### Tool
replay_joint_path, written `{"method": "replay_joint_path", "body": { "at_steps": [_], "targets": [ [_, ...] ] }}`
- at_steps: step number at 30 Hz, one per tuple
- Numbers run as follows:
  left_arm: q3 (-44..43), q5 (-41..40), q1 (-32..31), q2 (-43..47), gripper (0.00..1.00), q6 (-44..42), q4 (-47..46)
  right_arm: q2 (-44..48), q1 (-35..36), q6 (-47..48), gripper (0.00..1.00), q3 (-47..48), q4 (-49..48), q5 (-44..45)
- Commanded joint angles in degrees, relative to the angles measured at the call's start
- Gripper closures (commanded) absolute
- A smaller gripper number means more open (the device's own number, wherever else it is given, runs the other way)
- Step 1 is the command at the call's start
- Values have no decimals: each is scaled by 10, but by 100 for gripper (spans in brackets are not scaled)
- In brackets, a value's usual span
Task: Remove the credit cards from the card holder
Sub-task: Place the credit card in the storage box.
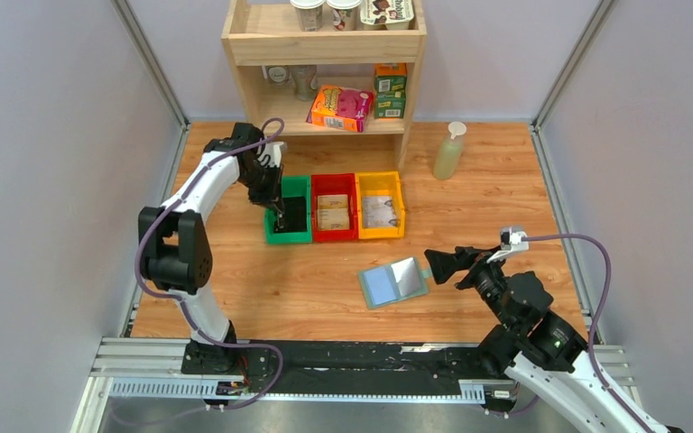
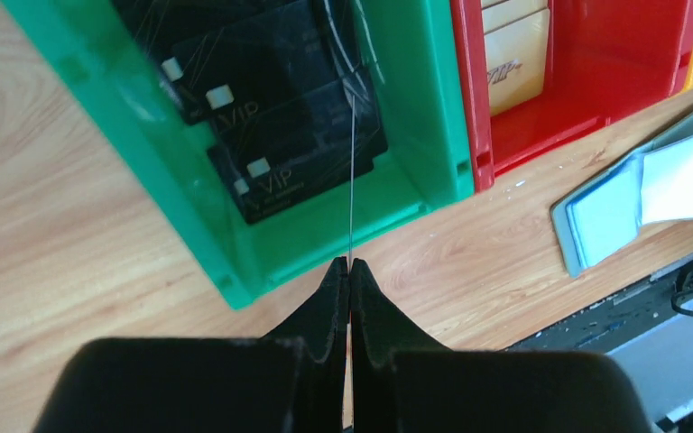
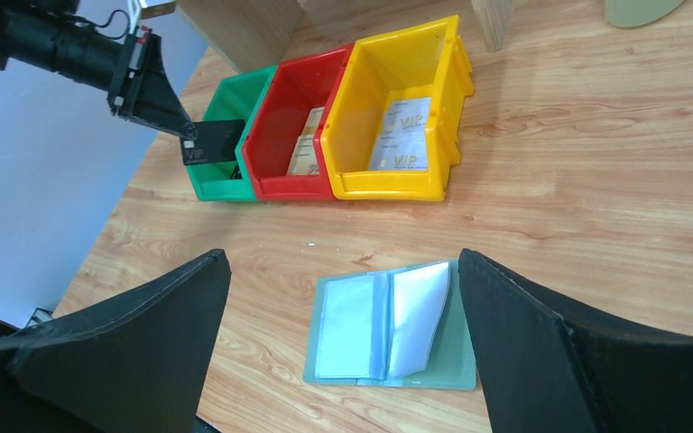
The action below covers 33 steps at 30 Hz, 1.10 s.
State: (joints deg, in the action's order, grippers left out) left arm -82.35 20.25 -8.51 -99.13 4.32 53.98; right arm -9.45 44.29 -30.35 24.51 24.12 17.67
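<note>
The card holder (image 1: 394,282) lies open on the wooden table, grey-green outside with pale blue-grey sleeves; it also shows in the right wrist view (image 3: 388,325) and the left wrist view (image 2: 641,194). My left gripper (image 2: 349,263) is shut on a black credit card (image 3: 212,142), held edge-on over the green bin (image 1: 300,189). Several black credit cards (image 2: 271,117) lie in that bin. My right gripper (image 3: 343,257) is open and empty, just right of the holder and a little above it.
A red bin (image 1: 335,207) holds beige cards and a yellow bin (image 1: 381,205) holds silver cards, both beside the green one. A wooden shelf (image 1: 325,63) with boxes and cups stands behind. A bottle (image 1: 448,152) stands at its right.
</note>
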Motion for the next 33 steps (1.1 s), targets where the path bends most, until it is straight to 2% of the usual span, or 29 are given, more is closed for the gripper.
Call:
{"method": "replay_joint_path", "body": {
  "at_steps": [1,5,7,8,9,10,15,25,33],
  "targets": [
    [-51,60,2,-55,100,-42,21,11,2,14,0,27,8,12],
    [-68,65,3,-85,100,-67,15,13,2,15,0,33,17,19],
    [-72,46,2,-96,94,-63,11,11,2,13,0,36,20,19],
    [-74,35,2,-98,87,-61,11,10,2,13,0,38,21,21],
    [-78,13,2,-101,83,-59,12,9,2,10,0,40,23,20],
    [-79,2,2,-102,74,-58,16,8,2,10,0,44,27,20],
    [-85,-47,-1,-73,59,-48,10,-6,2,18,0,80,65,45],
    [-73,-89,-34,26,49,-26,-4,-14,2,44,0,172,174,162],
    [13,-140,-45,213,43,8,-54,-16,2,51,0,239,251,240]
  ]
}}
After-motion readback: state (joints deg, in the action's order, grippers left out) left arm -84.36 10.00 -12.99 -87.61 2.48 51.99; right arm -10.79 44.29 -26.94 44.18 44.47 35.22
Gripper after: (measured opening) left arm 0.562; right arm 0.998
